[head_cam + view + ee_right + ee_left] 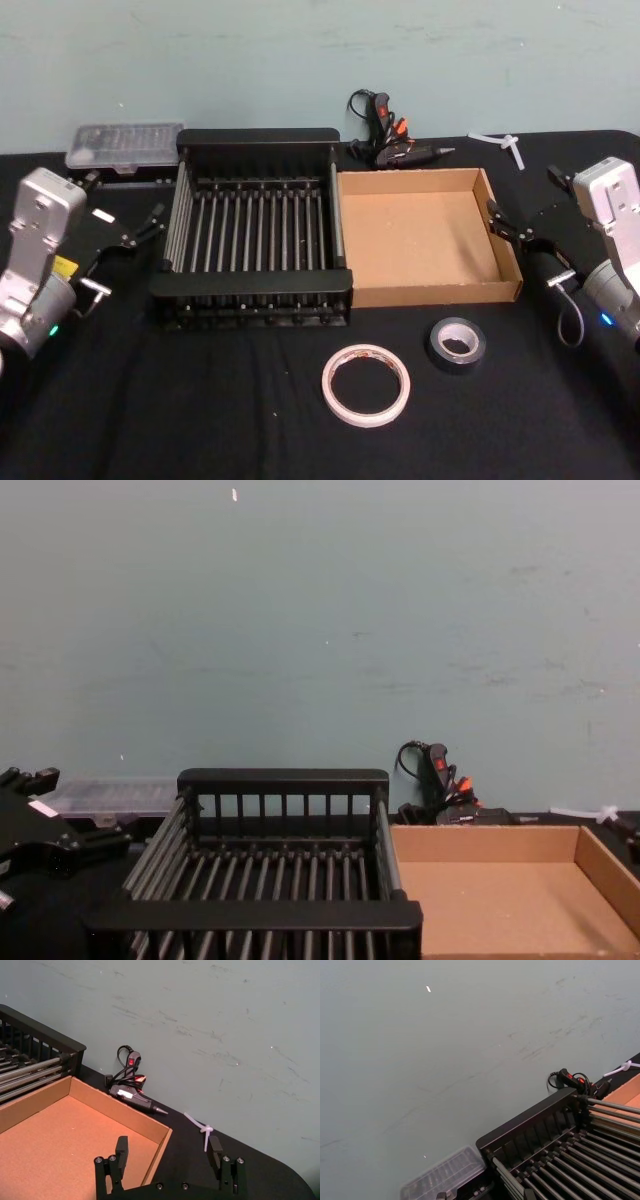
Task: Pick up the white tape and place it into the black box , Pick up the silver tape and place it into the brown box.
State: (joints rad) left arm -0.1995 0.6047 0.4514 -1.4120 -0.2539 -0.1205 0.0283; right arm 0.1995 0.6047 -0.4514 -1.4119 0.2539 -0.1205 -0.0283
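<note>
- Partly cut off at the chest view's lower edge, the black box (pixel 252 232), a slatted crate, sat touching the brown box (pixel 420 236), a shallow tan tray.
- Nearer the robot lay the white tape (pixel 366 384), a thin ring, just beside the thick silver tape (pixel 457 344).
- Left gripper (pixel 140 228) and right gripper (pixel 512 229) flanked the boxes, fingers spread, empty.

Both arms raised apart; right claw (pixel 167 1152) spread, left claw (pixel 150 222) seemingly spread.
</note>
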